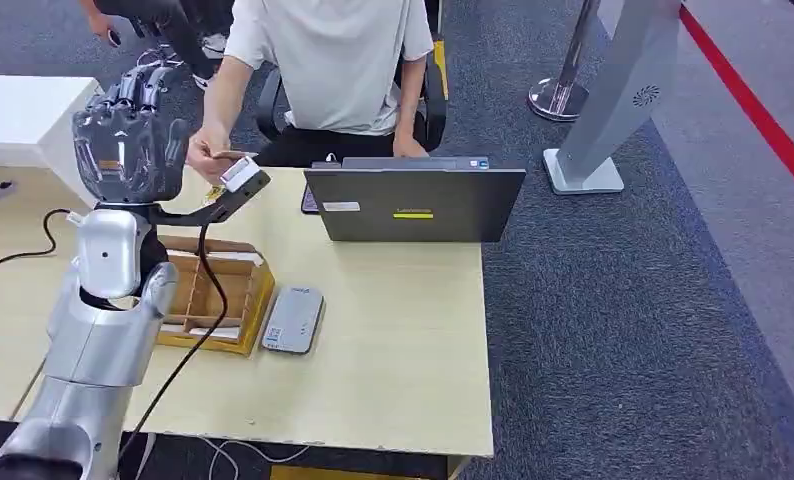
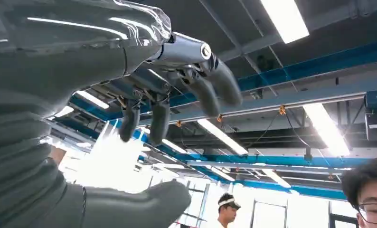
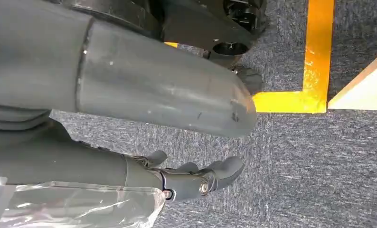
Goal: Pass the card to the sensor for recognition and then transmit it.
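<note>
My left hand [image 1: 128,140] is raised above the table's far left part, its back toward me and its fingers pointing up. In the left wrist view the left hand [image 2: 163,109] has its fingers [image 2: 203,92] well apart from the thumb [image 2: 144,202], and I see nothing between them. A person's hand [image 1: 211,153] reaches in just beside it. I cannot make out the card. The grey flat sensor [image 1: 293,320] lies on the table beside a wooden card box [image 1: 218,290]. My right hand [image 3: 196,178] hangs over the carpet, fingers loosely out and holding nothing.
A seated person [image 1: 328,60] faces me behind an open laptop [image 1: 413,205]. A black cable [image 1: 198,300] runs down from my left wrist camera bracket [image 1: 235,190]. A grey standing panel [image 1: 613,110] stands on the carpet to the right. A yellow floor line [image 3: 315,57] lies under my right arm.
</note>
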Available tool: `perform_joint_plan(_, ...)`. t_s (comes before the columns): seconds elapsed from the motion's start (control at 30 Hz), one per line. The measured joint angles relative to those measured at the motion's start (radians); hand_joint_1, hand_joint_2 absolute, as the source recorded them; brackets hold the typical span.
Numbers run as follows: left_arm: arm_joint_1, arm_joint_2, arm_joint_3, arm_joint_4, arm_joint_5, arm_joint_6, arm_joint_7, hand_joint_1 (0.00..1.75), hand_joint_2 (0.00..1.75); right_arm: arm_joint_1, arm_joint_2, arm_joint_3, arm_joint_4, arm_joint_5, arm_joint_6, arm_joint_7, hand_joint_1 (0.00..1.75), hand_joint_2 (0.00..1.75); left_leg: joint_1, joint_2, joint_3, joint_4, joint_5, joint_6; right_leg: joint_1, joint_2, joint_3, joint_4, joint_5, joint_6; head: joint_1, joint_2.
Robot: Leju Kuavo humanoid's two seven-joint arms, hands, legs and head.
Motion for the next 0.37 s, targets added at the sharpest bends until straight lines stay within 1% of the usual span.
perform_joint_plan(0.2,0.008,-0.01,-0.005,-0.006,0.01,0.004,-0.021,0.0,1.75,0.0,0.0,0.0,0.0,-0.01,-0.003,-0.002,0.0,0.0,0.0,0.0,0.0,0.0,0.0,0.0,0.0,0.0,0.0,0.001,0.0,0.0,0.0,0.0)
perform_joint_plan(0.27,0.028,-0.008,-0.005,-0.033,0.048,0.004,-0.051,0.0,1.75,0.0,0.0,-0.001,0.0,-0.022,-0.003,-0.011,0.0,0.0,0.0,0.0,0.0,0.0,0.0,0.0,0.0,0.0,0.001,0.001,0.0,0.0,0.0,0.0)
perform_joint_plan(0.37,0.075,0.008,-0.004,-0.088,0.141,0.003,-0.1,0.0,1.75,0.001,0.0,-0.005,0.0,-0.033,-0.001,-0.022,0.0,0.0,0.0,0.0,0.0,-0.001,0.0,0.0,0.0,0.0,0.0,0.001,0.0,0.0,0.0,0.0)
